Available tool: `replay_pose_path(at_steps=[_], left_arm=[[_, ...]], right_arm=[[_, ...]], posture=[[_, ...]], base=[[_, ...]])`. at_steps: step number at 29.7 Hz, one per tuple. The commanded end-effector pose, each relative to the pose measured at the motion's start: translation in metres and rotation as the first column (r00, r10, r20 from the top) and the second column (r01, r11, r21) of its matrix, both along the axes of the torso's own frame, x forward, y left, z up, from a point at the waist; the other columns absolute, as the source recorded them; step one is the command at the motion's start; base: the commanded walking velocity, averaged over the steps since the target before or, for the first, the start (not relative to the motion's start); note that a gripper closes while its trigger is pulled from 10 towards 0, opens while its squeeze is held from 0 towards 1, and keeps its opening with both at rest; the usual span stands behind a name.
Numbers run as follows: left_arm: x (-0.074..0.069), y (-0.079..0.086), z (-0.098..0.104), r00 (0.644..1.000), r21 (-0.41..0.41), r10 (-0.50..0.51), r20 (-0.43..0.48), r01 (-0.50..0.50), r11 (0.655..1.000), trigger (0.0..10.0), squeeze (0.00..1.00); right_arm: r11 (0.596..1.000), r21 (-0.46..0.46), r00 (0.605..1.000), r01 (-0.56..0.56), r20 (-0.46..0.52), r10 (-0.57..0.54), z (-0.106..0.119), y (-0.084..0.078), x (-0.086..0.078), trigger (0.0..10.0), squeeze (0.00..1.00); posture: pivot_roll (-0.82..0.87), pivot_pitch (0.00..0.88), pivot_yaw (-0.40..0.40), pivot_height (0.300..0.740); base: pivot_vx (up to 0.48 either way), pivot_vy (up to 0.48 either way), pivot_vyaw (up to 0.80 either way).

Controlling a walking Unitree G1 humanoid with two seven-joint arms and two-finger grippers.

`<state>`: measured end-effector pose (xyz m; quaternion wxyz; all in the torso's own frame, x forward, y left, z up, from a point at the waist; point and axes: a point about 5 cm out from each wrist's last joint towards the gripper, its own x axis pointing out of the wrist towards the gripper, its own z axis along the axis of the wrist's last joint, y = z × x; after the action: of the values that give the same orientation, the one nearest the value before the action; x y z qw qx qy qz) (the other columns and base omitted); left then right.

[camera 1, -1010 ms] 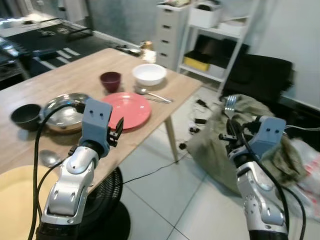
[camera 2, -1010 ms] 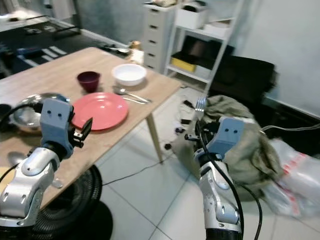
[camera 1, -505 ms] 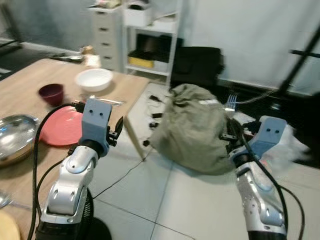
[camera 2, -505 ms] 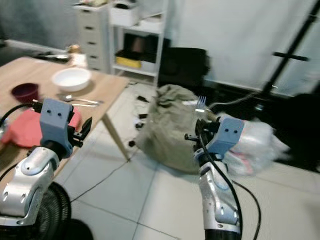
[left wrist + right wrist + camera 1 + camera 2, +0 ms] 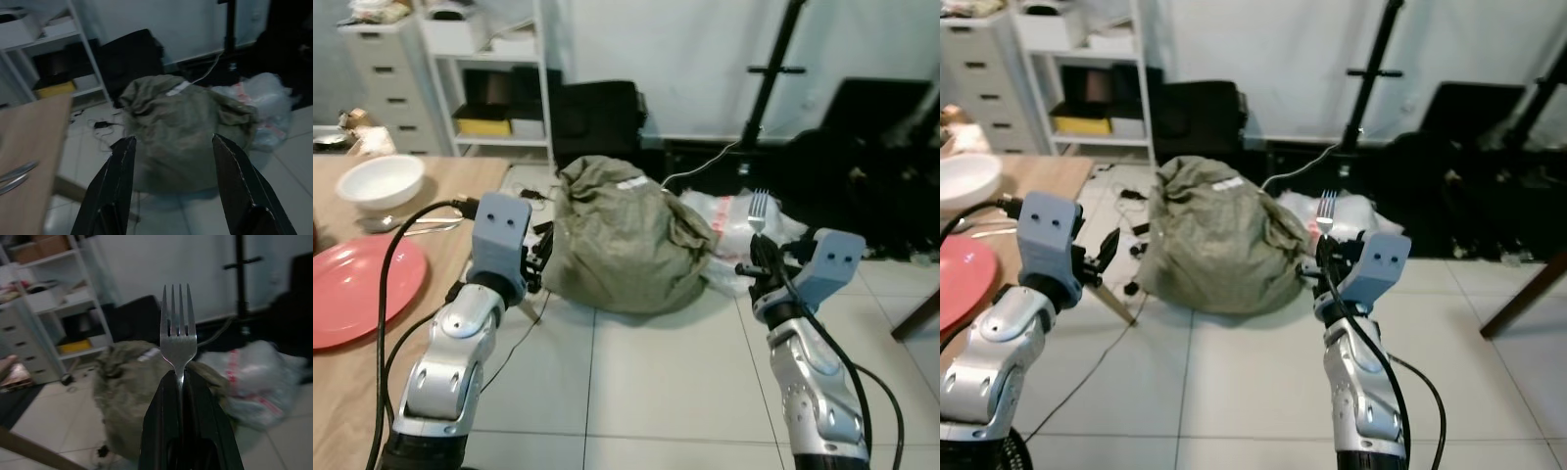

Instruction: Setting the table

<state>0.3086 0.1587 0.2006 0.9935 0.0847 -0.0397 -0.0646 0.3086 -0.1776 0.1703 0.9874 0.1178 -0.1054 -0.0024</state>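
Item: fork (image 5: 759, 209), steel, held upright by its handle in the right end effector (image 5: 756, 266), fingers pinched tight on it, tines up; position about 3 o'clock in the head view, over the tiled floor and well apart from the bench (image 5: 460, 181). Left end effector (image 5: 168, 186): fingers spread wide, carrying nothing, raised at about 9 o'clock near the bench corner. On the bench: red plate (image 5: 357, 290), white bowl (image 5: 380, 180), cutlery (image 5: 411, 223) between them. On the floor: olive cloth bag (image 5: 625, 235), plastic bags (image 5: 729, 217), loose cables (image 5: 524, 201). Risks, as judged: the grip takes only the thin handle, so a jolt while walking could let the fork pivot or slip out; the cables and bag lie close to the robot's path and could snag a foot; the body faces off the bench, so the fork must be carried on rightward before placing. Change from one second ago: the camera has swung rightward, the bench sliding from centre to the 9 o'clock edge, the metal bowl, dark cups and yellow plate gone from view; fork and both end effectors keep their poses.
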Motion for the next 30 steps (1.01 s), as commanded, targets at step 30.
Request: replay_pose_path(at_steps=[30], left_arm=[[0.0049,-0.0029,-0.0013,1.000,0.011,-0.015,0.012,0.015,1.000,10.0,0.00]], right_arm=[[0.999,-0.038,1.000,0.007,0.008,-0.007,-0.0001,-0.0019,-0.0015,10.0,0.00]], posture=[[0.00,0.001,0.091,0.740]], base=[[0.352,0.000,-0.62]])
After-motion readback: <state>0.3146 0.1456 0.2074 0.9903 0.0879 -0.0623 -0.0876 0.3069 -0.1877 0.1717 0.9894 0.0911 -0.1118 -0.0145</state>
